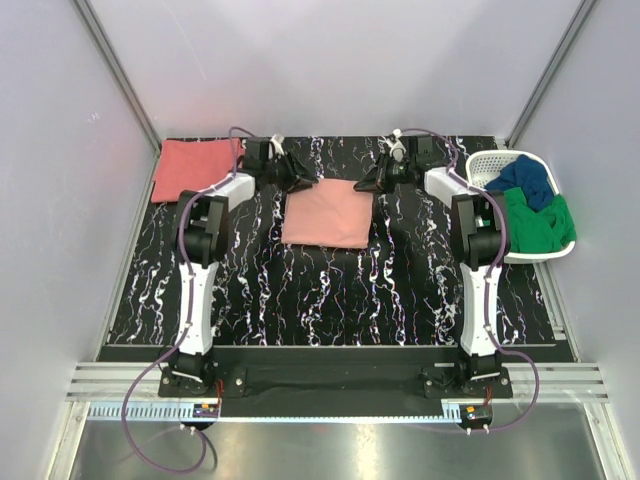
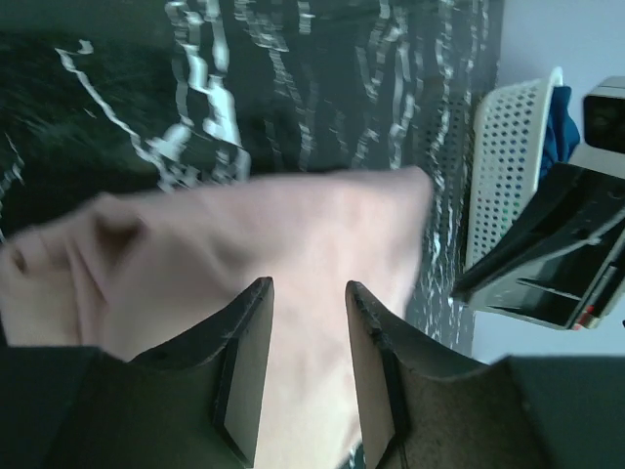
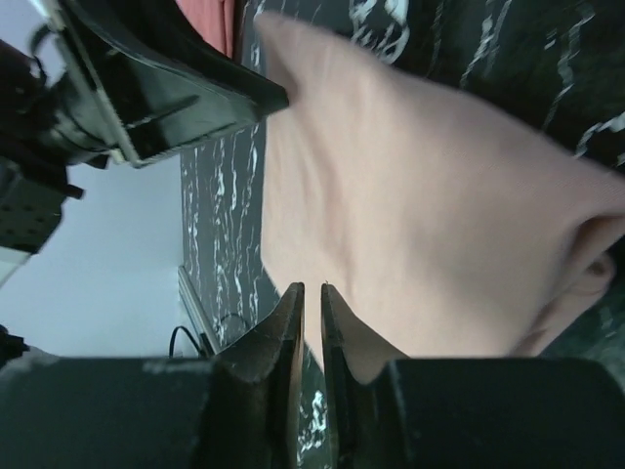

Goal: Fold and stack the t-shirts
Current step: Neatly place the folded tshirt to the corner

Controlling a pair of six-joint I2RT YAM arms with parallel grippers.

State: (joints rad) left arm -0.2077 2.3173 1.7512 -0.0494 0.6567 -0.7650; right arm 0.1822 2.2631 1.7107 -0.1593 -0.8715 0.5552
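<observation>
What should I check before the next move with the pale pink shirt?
1. The pale pink shirt is folded into a rectangle: ok.
2. The left pincer is partly shut over the shirt's far edge: ok.
3. The right pincer is nearly shut at the shirt's edge; whether it pinches cloth: cannot tell.
4. The coral-red shirt lies folded at the far left, nothing on it: ok.
5. The two shirts are stacked: not ok, they lie apart.
</observation>
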